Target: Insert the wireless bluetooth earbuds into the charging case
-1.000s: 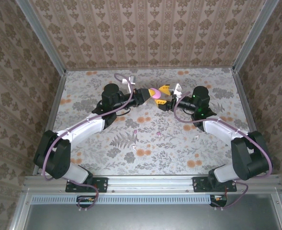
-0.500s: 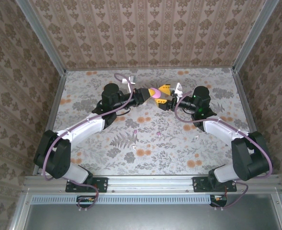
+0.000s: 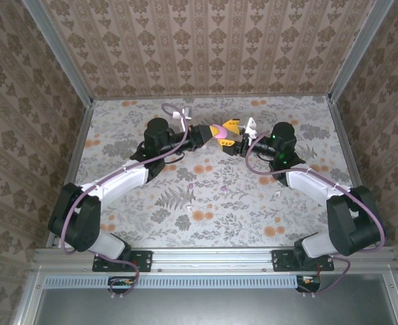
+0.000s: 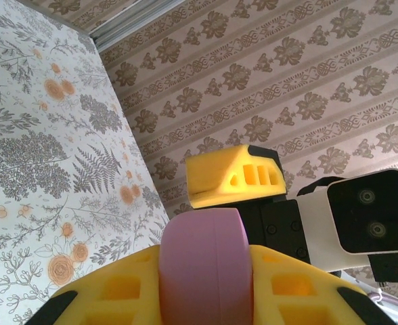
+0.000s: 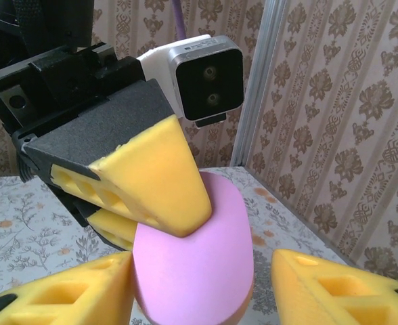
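Right wrist: one pink case (image 5: 192,264) clamped between two left fingers (image 5: 151,176); two right fingers (image 5: 63,291) gape around it.

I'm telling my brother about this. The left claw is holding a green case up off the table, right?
Not green. The case is pink, as the right wrist view shows. The left claw is holding it pinched up off the table, with the right claw open on either side of it.

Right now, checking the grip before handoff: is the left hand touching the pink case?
Touching. Left wrist view: the pink case sits wedged between the yellow fingers of the left hand, no gap.
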